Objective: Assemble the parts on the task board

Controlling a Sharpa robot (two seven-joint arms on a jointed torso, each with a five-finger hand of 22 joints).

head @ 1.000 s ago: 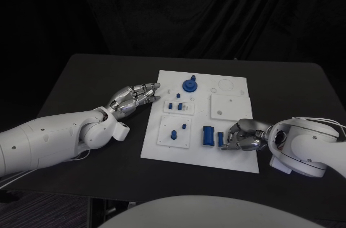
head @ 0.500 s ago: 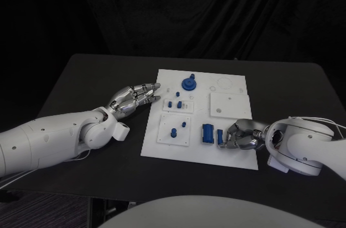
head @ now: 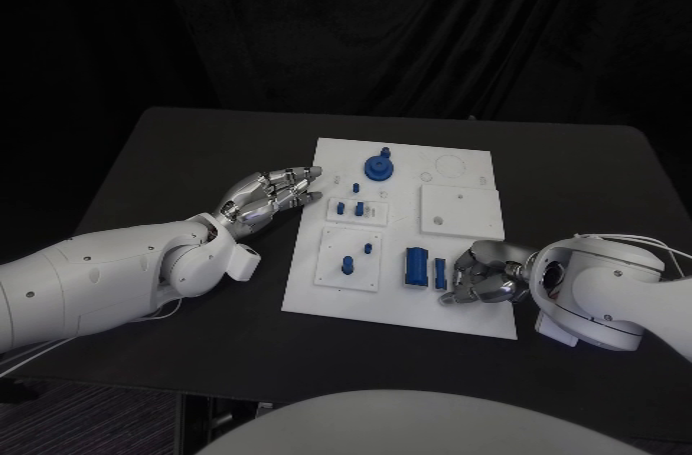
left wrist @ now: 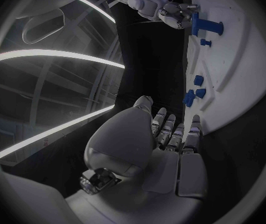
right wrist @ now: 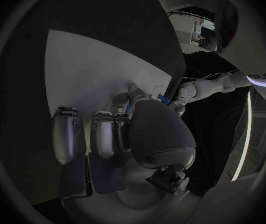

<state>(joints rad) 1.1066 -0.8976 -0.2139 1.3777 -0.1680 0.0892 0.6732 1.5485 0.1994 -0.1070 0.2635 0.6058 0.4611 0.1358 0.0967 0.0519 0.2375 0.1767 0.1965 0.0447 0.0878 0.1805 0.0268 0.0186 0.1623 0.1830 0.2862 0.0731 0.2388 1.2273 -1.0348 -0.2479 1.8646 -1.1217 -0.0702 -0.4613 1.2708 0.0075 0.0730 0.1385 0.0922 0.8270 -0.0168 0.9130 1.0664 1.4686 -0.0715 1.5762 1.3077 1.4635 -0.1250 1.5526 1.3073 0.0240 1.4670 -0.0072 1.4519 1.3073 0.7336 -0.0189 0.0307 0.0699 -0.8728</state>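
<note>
Right hand (head: 483, 278) has been drawn slightly inward along task board's (head: 476, 320) near right edge, fingers curled beside narrow blue part (head: 440, 274); hold cannot be told. Left hand (head: 271, 196) spread, empty, at left edge. No writing legible

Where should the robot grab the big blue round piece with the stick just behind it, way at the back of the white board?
Probably by the raised middle of the round blue piece. It stands a little above its wide flat base on the white board, so fingers can pinch it from straight above. The left hand lies beside the board's edge nearest it, holding nothing.
</note>
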